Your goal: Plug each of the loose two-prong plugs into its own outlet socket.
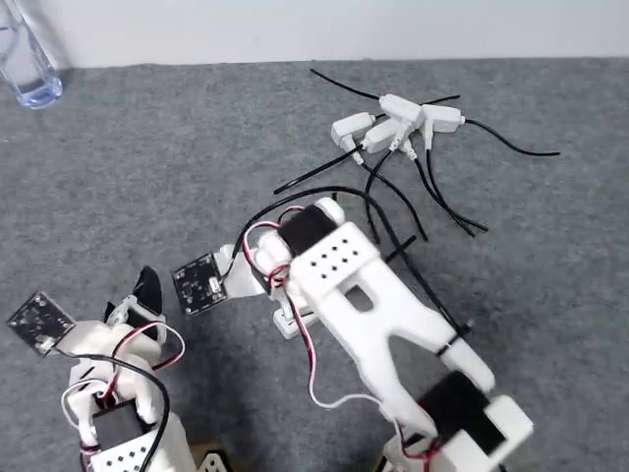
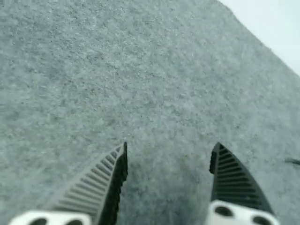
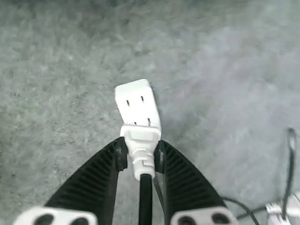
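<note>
One white plug (image 3: 139,135) pinched in right tool (image 3: 140,147), long axis along tool, nose pointing away, joined to outlet socket (image 3: 136,102) hanging above tabletop (image 3: 56,70), left tool (image 2: 168,157) spread wide above tabletop, loose plugs (image 1: 398,128) clustered far side

Soft, even light across your high view: the grey mat (image 1: 147,177) reads bright, and the right arm (image 1: 373,305) drops only a faint shadow beneath it. Far left, the clear glass (image 1: 28,69) catches a small gleam. On your right wrist view the white plug (image 3: 140,145) and outlet block (image 3: 136,105) shine bright, with a soft shadow on the mat beside the block.
</note>
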